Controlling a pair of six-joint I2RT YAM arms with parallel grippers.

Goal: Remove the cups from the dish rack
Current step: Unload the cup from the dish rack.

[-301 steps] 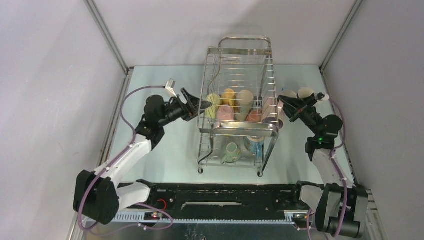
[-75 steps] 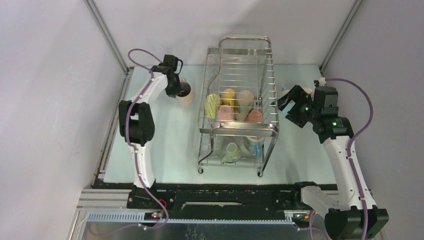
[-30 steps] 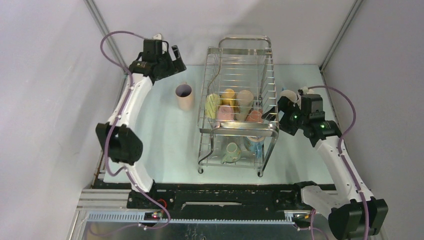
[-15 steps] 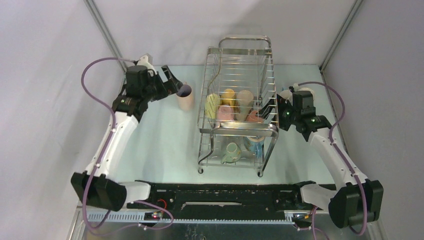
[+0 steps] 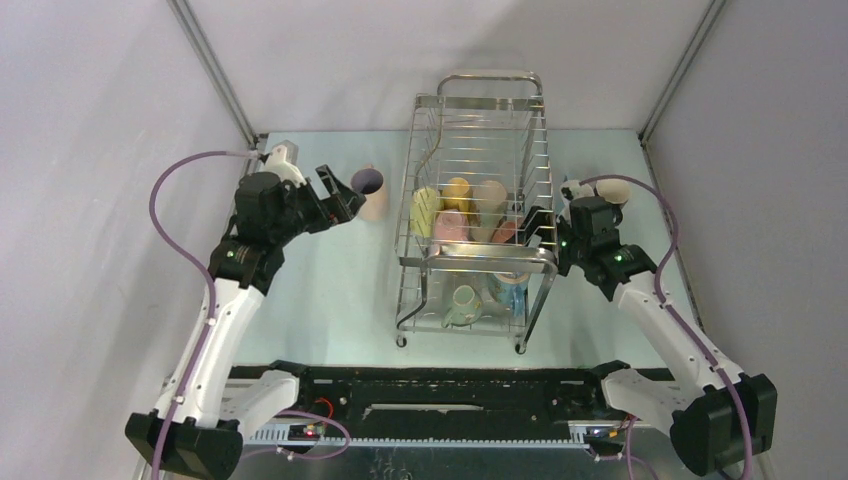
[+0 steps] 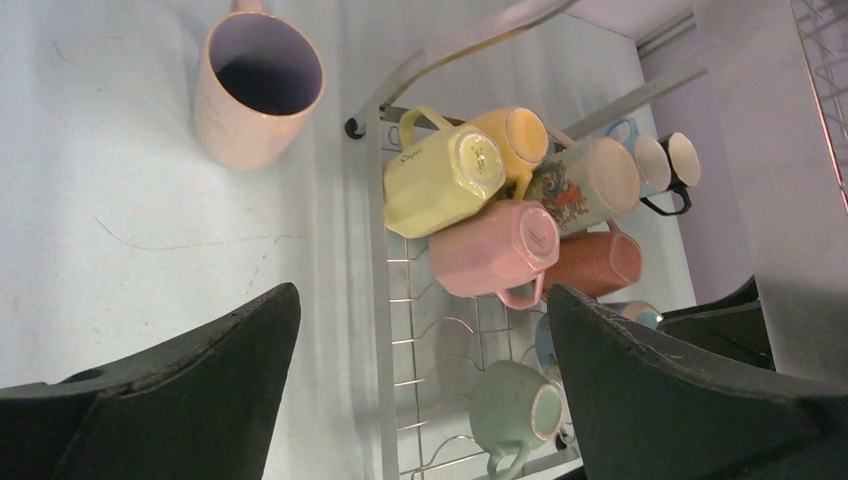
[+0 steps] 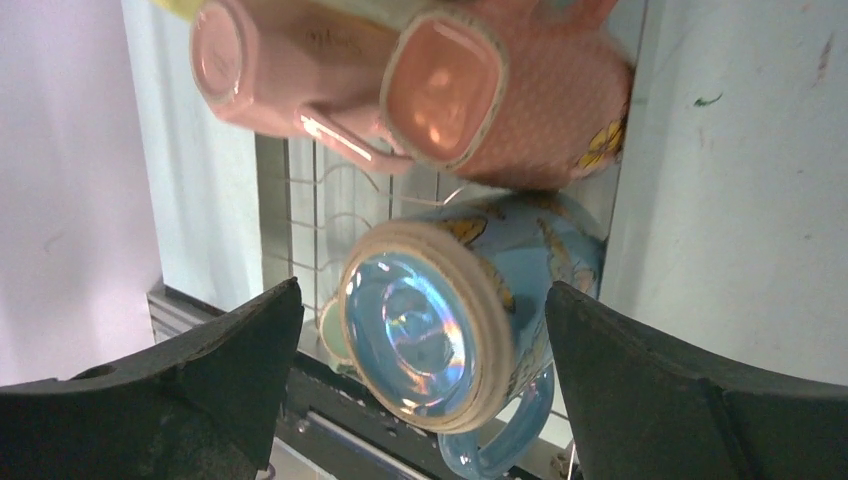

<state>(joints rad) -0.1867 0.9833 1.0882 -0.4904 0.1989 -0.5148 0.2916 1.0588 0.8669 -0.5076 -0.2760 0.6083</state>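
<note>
Pale blue-green tabletop [image 5: 330, 290] lying flat, filling floor of enclosure. Plain light walls standing on three sides: back wall [image 5: 400, 50], left wall [image 5: 90, 150], right wall [image 5: 770, 150]. Aluminium posts rising at far corners, left post [image 5: 217, 80] and right post [image 5: 680, 70], both leaning outward in overhead view. Black rail [image 5: 450, 385] running along near table edge, small red light [image 5: 322, 408] glowing on it. Slotted grey strip [image 5: 450, 435] and scuffed silver sheet [image 5: 450, 462] lying just nearer. Thin scratch [image 6: 190, 240] showing in left wrist view, small green mark [image 7: 708, 100] in right wrist view.

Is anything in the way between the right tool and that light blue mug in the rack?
Nothing visible. In the right wrist view the light blue mug shows base-first, framed by the open right tool, with no wire of the dish rack crossing it.
</note>
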